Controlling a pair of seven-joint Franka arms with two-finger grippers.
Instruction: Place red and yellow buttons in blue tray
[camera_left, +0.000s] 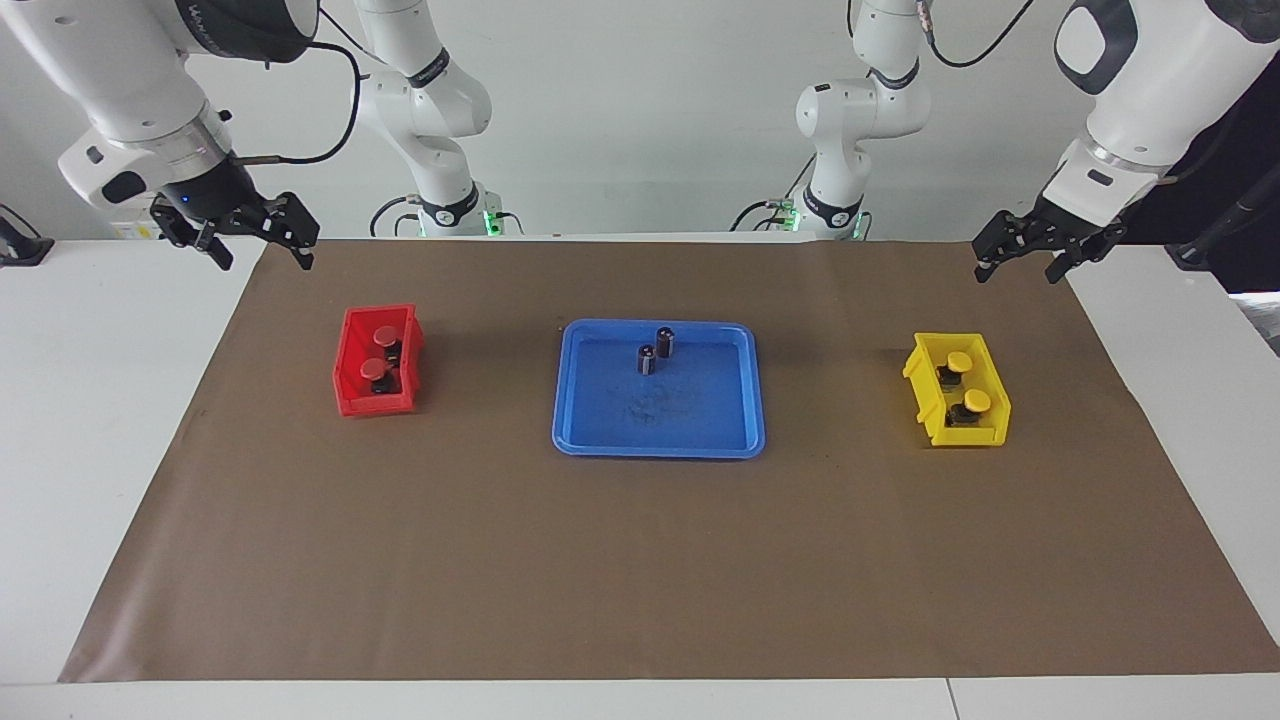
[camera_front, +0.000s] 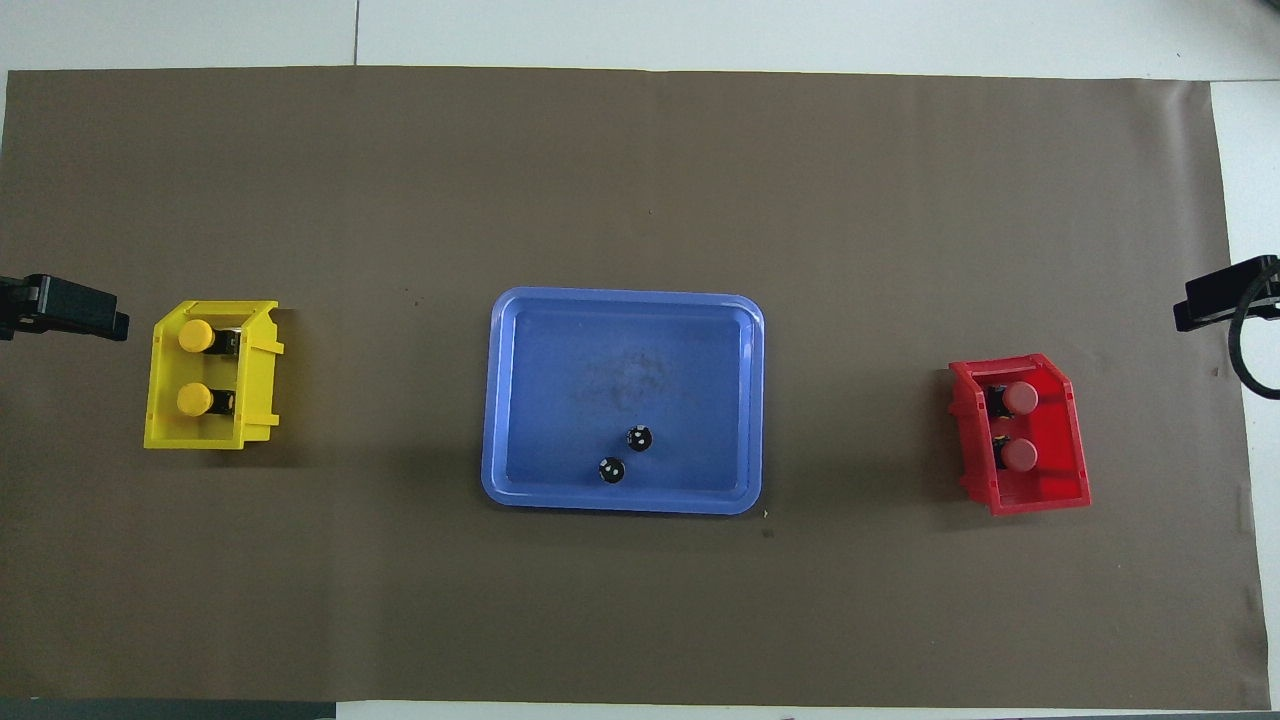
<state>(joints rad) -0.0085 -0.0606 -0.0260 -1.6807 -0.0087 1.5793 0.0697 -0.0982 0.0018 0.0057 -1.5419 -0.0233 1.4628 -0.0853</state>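
Two red buttons (camera_left: 385, 337) (camera_front: 1021, 397) lie in a small red bin (camera_left: 350, 395) (camera_front: 1040, 495) toward the right arm's end. Two yellow buttons (camera_left: 959, 362) (camera_front: 195, 336) lie in a small yellow bin (camera_left: 925, 400) (camera_front: 255, 400) toward the left arm's end. The blue tray (camera_left: 690, 415) (camera_front: 590, 350) sits mid-table between the bins. My right gripper (camera_left: 260, 255) (camera_front: 1230, 295) is open and empty, raised over the mat's edge beside the red bin. My left gripper (camera_left: 1020, 268) (camera_front: 60, 305) is open and empty, raised over the mat's edge beside the yellow bin.
Two dark capless cylinders (camera_left: 665, 342) (camera_front: 639, 438) stand in the tray, in the part nearer to the robots. A brown mat (camera_left: 640, 560) covers most of the white table (camera_left: 90, 420).
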